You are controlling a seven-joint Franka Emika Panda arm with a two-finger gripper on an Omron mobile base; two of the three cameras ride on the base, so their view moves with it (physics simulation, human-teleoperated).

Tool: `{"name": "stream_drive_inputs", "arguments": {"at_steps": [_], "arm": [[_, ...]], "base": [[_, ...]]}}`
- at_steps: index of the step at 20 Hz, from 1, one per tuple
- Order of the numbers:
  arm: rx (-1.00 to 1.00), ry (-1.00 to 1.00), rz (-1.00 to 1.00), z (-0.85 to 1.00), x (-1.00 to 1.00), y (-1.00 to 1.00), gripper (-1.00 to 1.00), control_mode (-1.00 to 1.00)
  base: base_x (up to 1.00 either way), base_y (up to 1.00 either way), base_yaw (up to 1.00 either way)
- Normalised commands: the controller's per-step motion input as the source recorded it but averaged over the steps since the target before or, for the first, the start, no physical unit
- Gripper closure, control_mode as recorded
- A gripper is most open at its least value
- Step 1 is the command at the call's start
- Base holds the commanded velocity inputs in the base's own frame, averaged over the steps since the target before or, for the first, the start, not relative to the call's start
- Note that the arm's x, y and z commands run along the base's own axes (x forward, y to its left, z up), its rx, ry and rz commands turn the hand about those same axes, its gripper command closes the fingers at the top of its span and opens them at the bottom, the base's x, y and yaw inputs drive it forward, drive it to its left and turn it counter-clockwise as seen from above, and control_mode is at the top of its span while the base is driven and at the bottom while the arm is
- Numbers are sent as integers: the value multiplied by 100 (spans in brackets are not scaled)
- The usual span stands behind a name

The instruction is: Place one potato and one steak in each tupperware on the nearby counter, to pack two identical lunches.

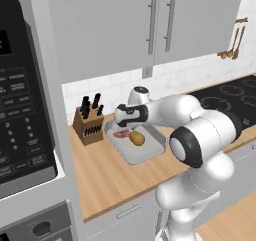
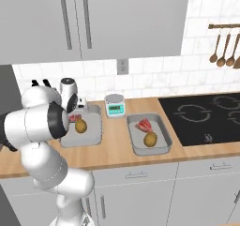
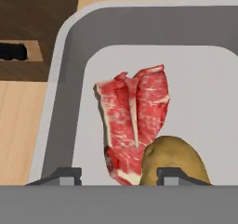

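Note:
Two grey tupperware trays sit on the wooden counter [image 2: 117, 150]. The right tupperware [image 2: 162, 146] holds a red steak [image 2: 144, 125] and a golden potato [image 2: 150, 139]. The left tupperware [image 2: 95, 137] [image 1: 145, 156] holds a steak [image 3: 132, 116] [image 1: 120, 134] and a potato [image 3: 174, 158] [image 1: 137, 138] [image 2: 81, 125], which touch each other. My gripper [image 3: 120, 174] hangs just above this tray, over the near end of the steak. Its fingertips [image 3: 69, 174] stand apart, clear of the meat, so it is open. The tray's rim [image 3: 69, 56] curves around the food.
A knife block [image 1: 89, 122] stands just left of the left tray. A white-and-teal scale [image 2: 115, 105] sits between the trays at the back. The black stovetop [image 2: 206, 117] lies to the right, a microwave [image 1: 20, 110] at far left.

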Motion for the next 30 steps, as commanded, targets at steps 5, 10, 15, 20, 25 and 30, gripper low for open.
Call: {"name": "stream_drive_inputs", "arguments": {"at_steps": [5, 10, 15, 20, 25, 30], "arm": [[2, 0, 0, 23, -13, -5, -100, -100], [22, -30, 0, 77, -98, -76, -100, -100], [34, -50, 0, 77, -100, -100, -100, -100], [29, -59, 0, 99, -100, -100, -100, -100], [23, -69, 0, 100, -100, -81, -100, -100], [3, -16, -1, 14, -14, -8, -100, -100]], "base": [[0, 0, 0], [0, 0, 0], [0, 0, 0], [0, 0, 0], [0, 0, 0], [0, 0, 0]]}}
